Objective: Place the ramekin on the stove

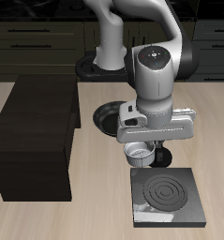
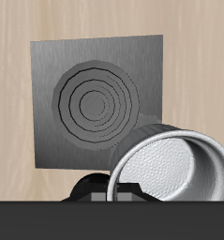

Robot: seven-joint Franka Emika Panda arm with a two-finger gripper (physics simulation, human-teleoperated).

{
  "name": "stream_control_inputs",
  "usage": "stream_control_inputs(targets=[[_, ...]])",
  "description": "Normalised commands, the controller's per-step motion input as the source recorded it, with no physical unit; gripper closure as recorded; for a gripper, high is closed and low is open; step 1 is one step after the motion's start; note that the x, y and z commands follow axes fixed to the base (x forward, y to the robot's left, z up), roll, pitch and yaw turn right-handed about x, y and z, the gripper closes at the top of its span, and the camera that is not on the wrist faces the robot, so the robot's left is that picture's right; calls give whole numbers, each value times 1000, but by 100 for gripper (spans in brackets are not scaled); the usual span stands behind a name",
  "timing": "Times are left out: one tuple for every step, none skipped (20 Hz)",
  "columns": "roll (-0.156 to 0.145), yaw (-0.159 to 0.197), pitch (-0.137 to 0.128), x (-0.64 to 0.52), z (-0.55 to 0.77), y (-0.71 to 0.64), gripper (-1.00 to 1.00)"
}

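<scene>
Here, ramekin (image 1: 140, 154) aloft in end effector (image 1: 141, 148), over stove (image 1: 170, 197) back edge.

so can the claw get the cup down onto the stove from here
Probably yes: the claw holds the cup just above the stove's back edge, and nothing sits on the burner rings.

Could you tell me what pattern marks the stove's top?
Concentric ring marks on the dark grey stove, clearest in the wrist view.

Readable text: none was visible.
Stove (image 1: 168, 195): bore only ring marks, no lettering.
Ramekin (image 2: 170, 169): carried no label.
Cabinet (image 1: 37, 136): showed no sign.
</scene>
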Motion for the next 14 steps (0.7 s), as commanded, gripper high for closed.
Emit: stream_control_inputs(targets=[[-125,1,-56,244,210,-43,100],[70,-14,59,432,42,180,100],[-68,-20,91,514,35,-5,100],[-68,43,-23,386,66,93,100],[63,-31,101,450,-93,129,100],[-52,19,27,346,-9,42,100],[-13,-23,43,446,-65,63,100],[30,25,31,327,-51,158,100],[-10,-7,69,426,-110,63,100],[-37,-27,39,363,-108,106,100],[8,59,14,331,-134,183,100],[-21,-32,86,388,-216,153,100],[27,-13,33,157,-83,150,100],[13,43,22,277,-132,214,100]])
